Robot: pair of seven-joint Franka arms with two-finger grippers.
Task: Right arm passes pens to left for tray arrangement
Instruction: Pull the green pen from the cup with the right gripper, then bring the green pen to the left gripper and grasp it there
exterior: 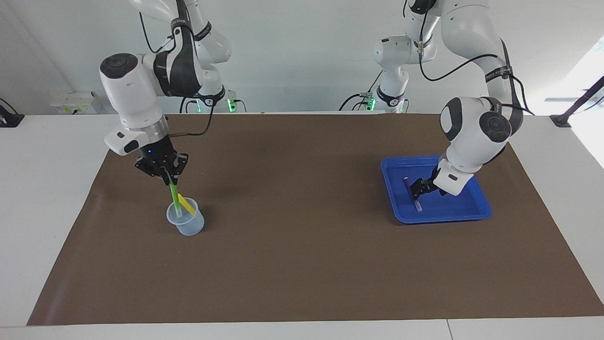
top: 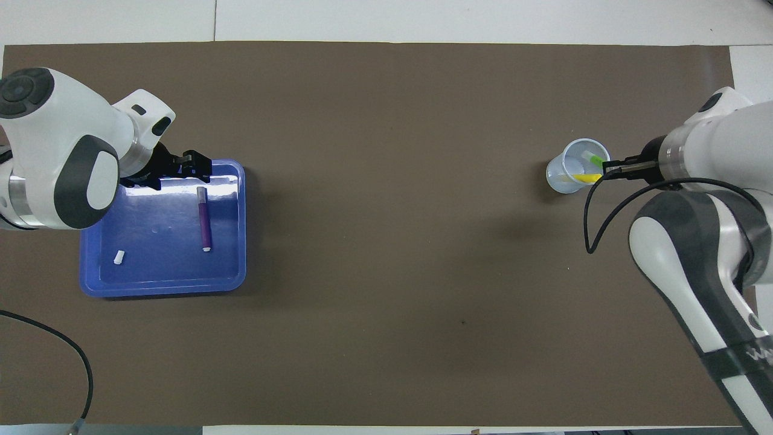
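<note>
The blue tray (exterior: 443, 218) sits toward the left arm's end of the table and also shows in the overhead view (top: 163, 290). The purple pen (exterior: 406, 181) lies flat in it (top: 204, 217). My left gripper (exterior: 417, 189) hovers low over the tray, open and empty, just clear of the pen's end (top: 202, 169). My right gripper (exterior: 170, 179) is shut on the top of the green pen (exterior: 173, 193), whose lower end stands in the translucent cup (exterior: 188, 225). The yellow pen (exterior: 187, 205) leans inside the cup. In the overhead view, the cup (top: 561, 175) holds the green pen (top: 595, 159) and the yellow pen (top: 584, 177), with the right gripper (top: 607, 168) beside them.
A tiny white cap-like piece (top: 119, 257) lies in the tray's corner nearer to the robots. A brown mat (exterior: 302, 264) covers the table between the cup and the tray.
</note>
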